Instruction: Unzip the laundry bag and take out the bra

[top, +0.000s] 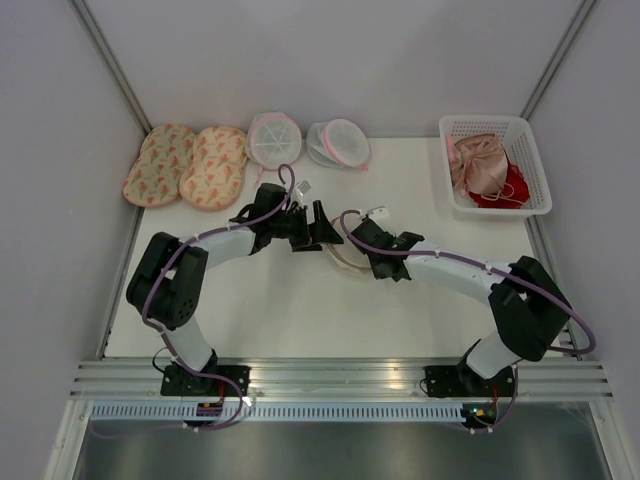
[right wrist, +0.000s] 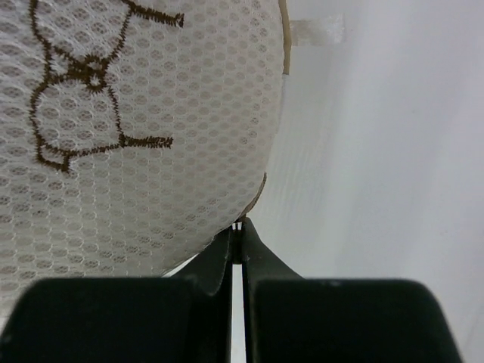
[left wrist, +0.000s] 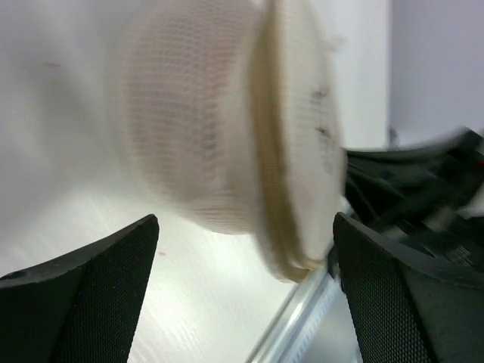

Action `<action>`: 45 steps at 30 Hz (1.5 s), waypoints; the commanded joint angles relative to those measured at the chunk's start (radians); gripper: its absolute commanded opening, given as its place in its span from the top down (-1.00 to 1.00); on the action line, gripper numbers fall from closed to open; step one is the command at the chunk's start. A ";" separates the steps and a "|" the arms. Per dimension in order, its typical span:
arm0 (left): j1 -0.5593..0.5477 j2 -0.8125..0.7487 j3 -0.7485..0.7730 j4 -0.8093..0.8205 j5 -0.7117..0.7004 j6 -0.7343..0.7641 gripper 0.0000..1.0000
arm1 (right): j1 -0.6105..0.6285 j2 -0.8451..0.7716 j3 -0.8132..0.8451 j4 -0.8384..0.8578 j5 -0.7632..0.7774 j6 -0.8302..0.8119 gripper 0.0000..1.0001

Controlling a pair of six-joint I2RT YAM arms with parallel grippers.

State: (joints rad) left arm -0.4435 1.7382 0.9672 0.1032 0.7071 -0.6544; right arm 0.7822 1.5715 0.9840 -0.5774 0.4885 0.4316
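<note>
The round cream-white mesh laundry bag (top: 344, 263) with tan edging lay near the middle of the white table (top: 300, 310), slightly toward its far edge, between the two arms' ends. The right gripper (right wrist: 238, 231) was pinched closed on the bag's tan edge, below a brown stitched mark (right wrist: 83, 83). The left gripper (left wrist: 246, 227) was spread wide, with the blurred bag just ahead of its fingers.

I count two robot arms (top: 215, 243) (top: 450, 270), two peach floral oval bags (top: 159, 164) (top: 213, 166), two round white mesh bags with pink trim (top: 273, 138) (top: 338, 143) and one cream mesh bag (left wrist: 204, 128). There is one white basket (top: 487, 123), holding one red garment (top: 503, 190) and a pinkish-beige heap (top: 475, 165) I can't count apart
</note>
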 commanded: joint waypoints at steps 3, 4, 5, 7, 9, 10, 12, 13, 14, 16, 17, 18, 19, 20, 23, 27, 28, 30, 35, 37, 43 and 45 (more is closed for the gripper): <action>0.009 -0.133 -0.043 -0.152 -0.496 0.004 -0.99 | -0.003 -0.057 0.013 -0.041 0.084 0.021 0.99; 0.009 -0.216 -0.071 -0.157 -0.587 -0.020 -0.99 | -0.004 -0.059 0.010 -0.042 0.084 0.022 0.99; 0.009 -0.254 -0.100 -0.161 -0.607 -0.045 -0.99 | -0.003 -0.062 0.001 -0.041 0.075 0.024 0.99; 0.008 -0.381 -0.185 -0.154 -0.583 -0.118 -0.99 | -0.004 -0.073 -0.010 -0.009 -0.017 0.009 0.99; 0.005 -0.457 -0.257 -0.122 -0.520 -0.189 -0.99 | -0.004 -0.097 -0.050 0.106 -0.194 -0.060 0.99; 0.005 -0.485 -0.278 -0.109 -0.439 -0.212 -0.99 | -0.003 -0.132 -0.070 0.161 -0.429 -0.079 0.99; 0.002 -0.531 -0.330 -0.010 -0.350 -0.279 -0.99 | -0.003 -0.162 -0.106 0.297 -0.688 -0.090 0.99; 0.002 -0.531 -0.343 0.024 -0.265 -0.303 -0.99 | -0.001 -0.180 -0.116 0.344 -0.872 -0.077 0.99; -0.004 -0.519 -0.354 0.055 -0.223 -0.326 -0.99 | -0.001 -0.191 -0.131 0.391 -0.936 -0.064 0.99; -0.011 -0.491 -0.383 0.179 -0.125 -0.401 -0.99 | 0.002 -0.215 -0.139 0.493 -1.031 -0.039 0.99; -0.020 -0.458 -0.387 0.212 -0.103 -0.424 -0.99 | 0.005 -0.222 -0.139 0.513 -1.073 -0.034 0.99; -0.023 -0.441 -0.387 0.266 -0.084 -0.451 -0.99 | 0.006 -0.231 -0.136 0.528 -1.079 -0.034 0.99; -0.029 -0.425 -0.386 0.280 -0.061 -0.458 -0.99 | 0.006 -0.231 -0.133 0.530 -1.081 -0.036 0.99; -0.040 -0.407 -0.381 0.297 -0.052 -0.464 -0.99 | 0.008 -0.231 -0.130 0.525 -1.075 -0.039 0.99; -0.064 -0.361 -0.363 0.339 -0.020 -0.481 -0.99 | 0.006 -0.222 -0.125 0.510 -1.061 -0.042 0.99; -0.078 -0.324 -0.332 0.325 -0.027 -0.458 -0.99 | 0.006 -0.214 -0.140 0.516 -1.050 -0.037 0.99; -0.080 -0.310 -0.331 0.335 -0.018 -0.458 -0.99 | 0.006 -0.214 -0.142 0.513 -1.045 -0.037 0.99; -0.086 -0.293 -0.329 0.378 -0.003 -0.459 -0.72 | 0.006 -0.211 -0.145 0.507 -1.033 -0.040 0.99; -0.090 -0.270 -0.325 0.360 -0.014 -0.412 0.69 | 0.006 -0.197 -0.130 0.462 -0.984 -0.054 0.99; -0.090 -0.269 -0.320 0.330 -0.046 -0.392 0.95 | 0.008 -0.189 -0.125 0.429 -0.947 -0.065 0.99; -0.090 -0.258 -0.312 0.290 -0.087 -0.366 0.95 | 0.006 -0.165 -0.094 0.248 -0.765 -0.105 0.99; -0.090 -0.262 -0.312 0.283 -0.096 -0.364 0.95 | 0.008 -0.166 -0.091 0.191 -0.685 -0.111 0.99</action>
State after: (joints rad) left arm -0.5346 1.4788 0.6212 0.3901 0.6296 -1.0634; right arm 0.7921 1.3941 0.8616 -0.2504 -0.3595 0.3614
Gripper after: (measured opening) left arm 0.055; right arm 0.018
